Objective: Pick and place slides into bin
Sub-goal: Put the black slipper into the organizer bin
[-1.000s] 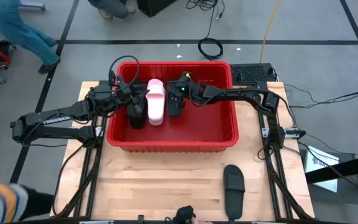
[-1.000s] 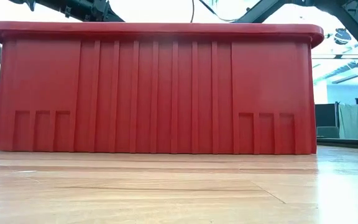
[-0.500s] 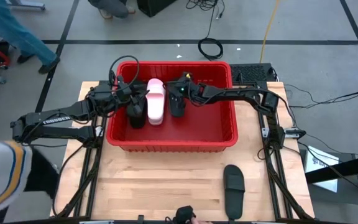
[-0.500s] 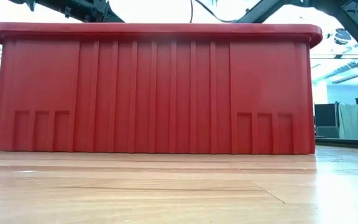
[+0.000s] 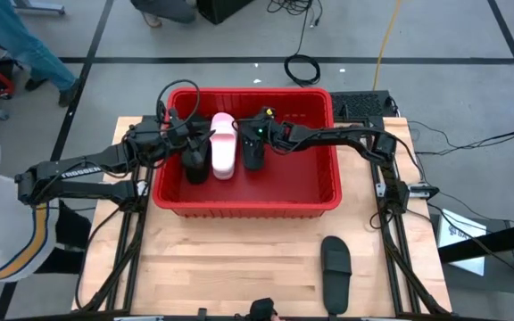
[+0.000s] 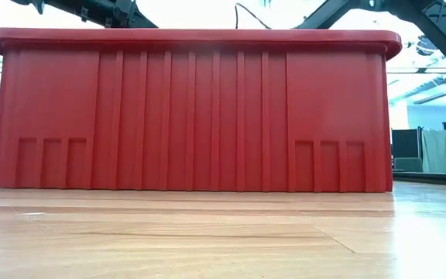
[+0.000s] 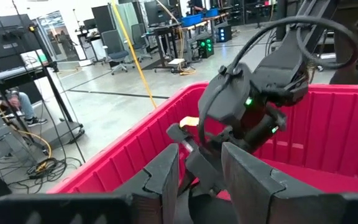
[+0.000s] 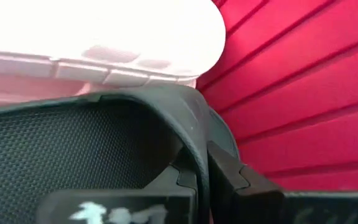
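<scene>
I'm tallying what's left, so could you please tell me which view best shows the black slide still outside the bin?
The high view: the black slide lies whole on the table before the bin. No other view shows it.

White lettering "TROSSEN" along the left arm (image 5: 83,168) in the high view.

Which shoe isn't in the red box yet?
The black slide lying alone on the wooden table, in front of the bin. The other slides in view, two black and one pink, are already inside it.
</scene>
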Motion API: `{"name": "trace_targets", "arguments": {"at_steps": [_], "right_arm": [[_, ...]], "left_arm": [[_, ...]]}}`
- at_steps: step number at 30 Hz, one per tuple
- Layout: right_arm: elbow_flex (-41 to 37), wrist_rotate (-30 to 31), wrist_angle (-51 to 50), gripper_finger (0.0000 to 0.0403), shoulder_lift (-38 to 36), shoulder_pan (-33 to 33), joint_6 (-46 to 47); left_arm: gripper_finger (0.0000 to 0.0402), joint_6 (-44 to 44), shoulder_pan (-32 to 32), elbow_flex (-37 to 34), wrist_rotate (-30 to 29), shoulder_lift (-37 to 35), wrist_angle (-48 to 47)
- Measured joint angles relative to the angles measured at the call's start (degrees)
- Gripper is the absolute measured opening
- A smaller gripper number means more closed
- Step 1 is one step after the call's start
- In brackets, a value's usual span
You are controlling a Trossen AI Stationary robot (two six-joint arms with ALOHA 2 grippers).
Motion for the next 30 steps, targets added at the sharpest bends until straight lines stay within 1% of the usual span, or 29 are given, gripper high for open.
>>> {"name": "trace_targets", "arguments": {"at_steps": [7, 10, 17, 24, 30], "right_arm": [[0.0, 0.9, 2.5, 0.0004, 3.0, 0.5, 0.0], [0.0, 2.3, 2.5, 0.0004, 3.2, 0.5, 0.4], [0.0, 1.8, 3.4, 0.0006, 3.1, 0.2, 0.4], [0.0, 2.0, 3.9, 0.0037, 3.1, 0.0, 0.4], [0.0, 1.7, 4.3, 0.0076, 3.0, -0.8, 0.6]], "left_arm": [[0.0127, 0.0, -0.1, 0.0, 0.9, 0.0, 0.0], [0.0127, 0.0, -0.1, 0.0, 0.9, 0.0, 0.0], [0.0127, 0.1, -0.1, 0.0, 0.9, 0.0, 0.1], [0.0127, 0.1, -0.1, 0.0, 1.0, 0.0, 0.1], [0.0127, 0.0, 0.0, 0.0, 1.0, 0.0, 0.1]]}}
